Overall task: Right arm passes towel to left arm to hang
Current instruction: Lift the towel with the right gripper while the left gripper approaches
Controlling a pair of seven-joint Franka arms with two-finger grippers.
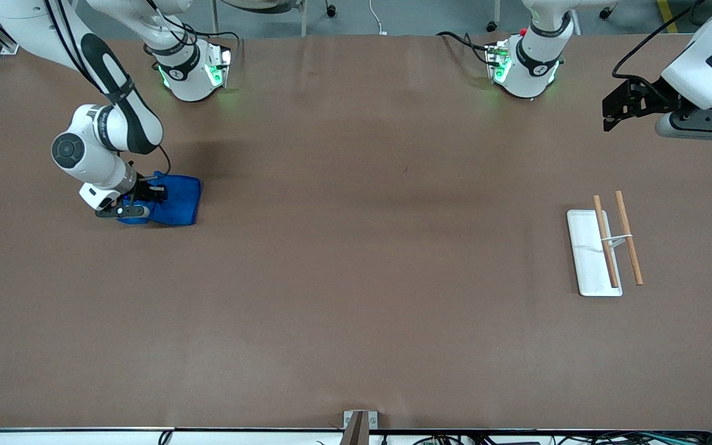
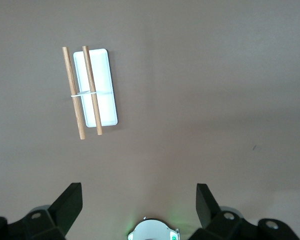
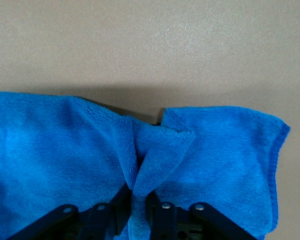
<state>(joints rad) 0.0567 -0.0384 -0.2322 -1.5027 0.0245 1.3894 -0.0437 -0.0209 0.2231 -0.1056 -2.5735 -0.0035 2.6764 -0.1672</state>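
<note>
The bright blue towel [image 1: 177, 198] lies on the brown table toward the right arm's end. My right gripper [image 1: 149, 193] is down on it and closing on a pinched fold of the towel [image 3: 139, 175]; the cloth bunches into a ridge between the fingers. My left gripper [image 1: 617, 112] is open and empty, held high over the table's left-arm end. In the left wrist view its black fingers [image 2: 69, 205] stand wide apart. The white rack base [image 1: 591, 259] with two wooden rods [image 1: 628, 244] lies under it, nearer to the front camera.
The rack also shows in the left wrist view [image 2: 102, 105], with the left arm's base [image 2: 154, 231] beneath the gripper. A wide stretch of bare table separates towel and rack. A small bracket [image 1: 359, 426] sits at the table's near edge.
</note>
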